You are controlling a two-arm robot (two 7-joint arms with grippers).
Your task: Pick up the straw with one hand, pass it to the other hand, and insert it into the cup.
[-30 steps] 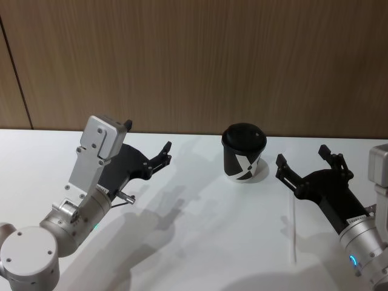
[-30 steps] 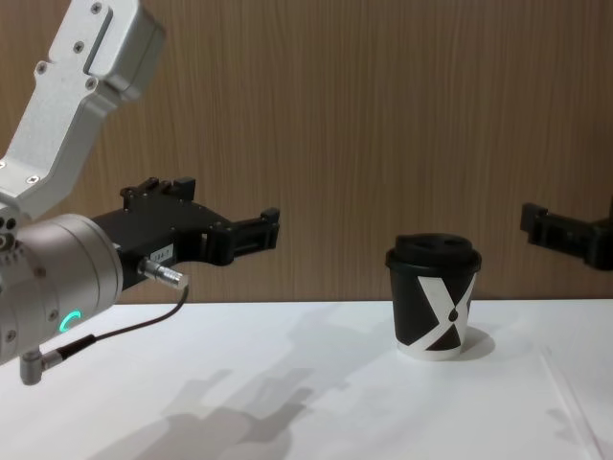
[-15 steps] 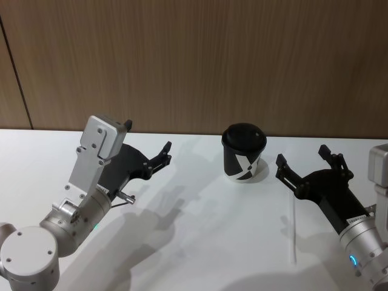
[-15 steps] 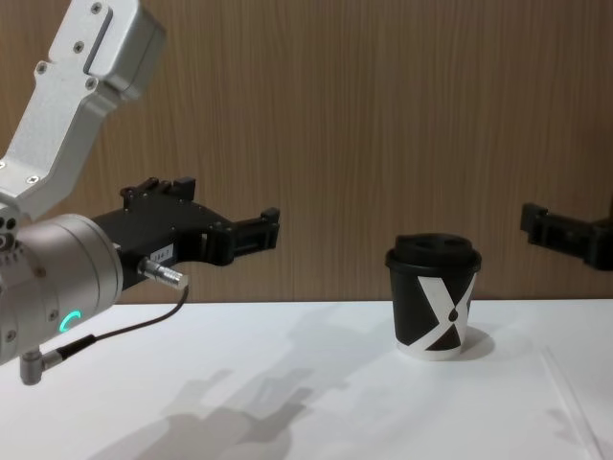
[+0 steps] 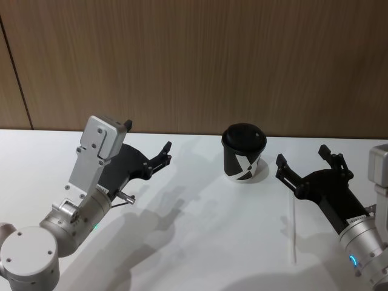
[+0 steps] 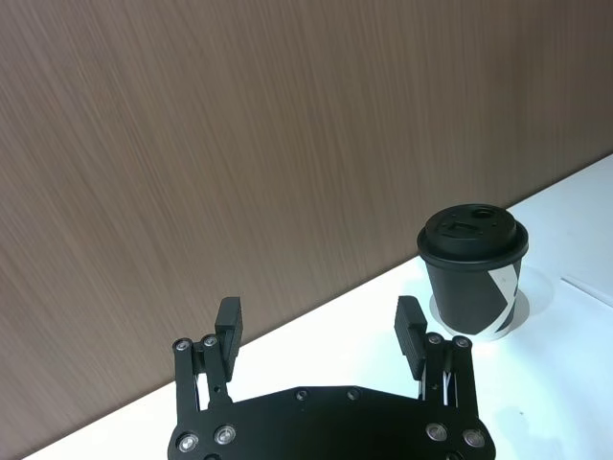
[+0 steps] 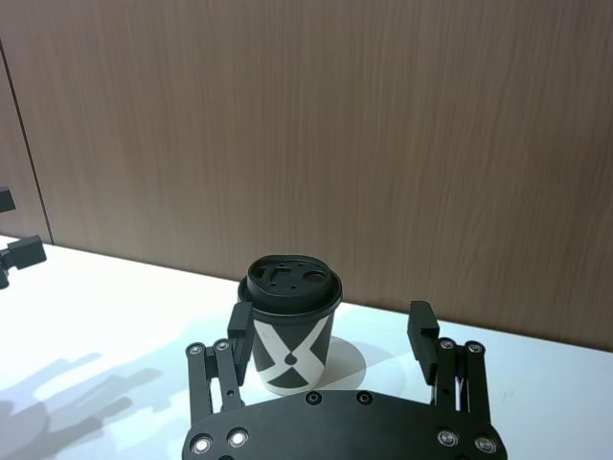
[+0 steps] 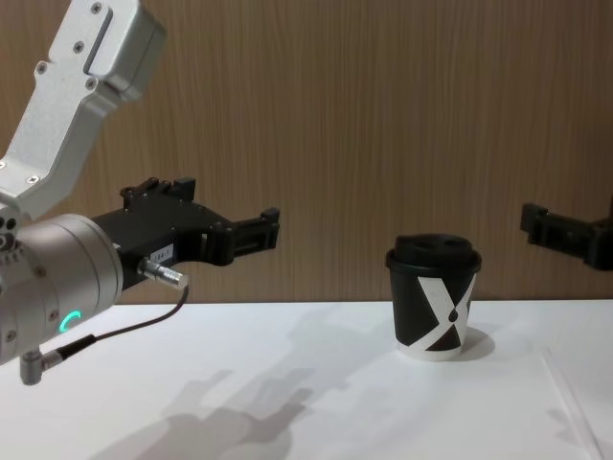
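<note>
Firstly, wall (image 5: 212, 60): brown wood-grain panels behind the table, with one dark vertical seam at the robot's far left.
Table (image 5: 200, 242): white, with soft shadows of the arms across its left half.
Left gripper (image 5: 146, 138): black, on a fat silver wrist with a green ring (image 8: 65, 321). It is held above the table's left side and aims toward the wall and the cup. Its fingers are spread wide with nothing between them. In the head view a silver box (image 5: 100, 145) on the arm partly hides one finger.
Right gripper (image 5: 302, 156): black, raised above the table to the right of the cup, fingers wide apart and empty. In the chest view the right edge cuts it off, so little more than one fingertip shows.
Cup (image 5: 244, 154): upright near the wall, right of centre, with a black lid (image 5: 244, 134) on it. The side is black with a bold white X-like mark and a small drop shape, above a white bottom rim.
Straw (image 5: 293, 230): white, lying flat on the table to the right of the cup, nearer the robot and apart from the cup. Its long axis runs almost straight from the robot toward the wall. In the head view the far end meets the outline of the right gripper's finger, so where it ends cannot be told. In the chest view it is a faint pale line by the lower right corner.
Cable (image 8: 105, 331): thin and black, curving down from a steel plug (image 8: 163, 274) on the left gripper.
Sticker (image 8: 161, 254): small and white, on the left gripper's body, its print too small to read.
</note>
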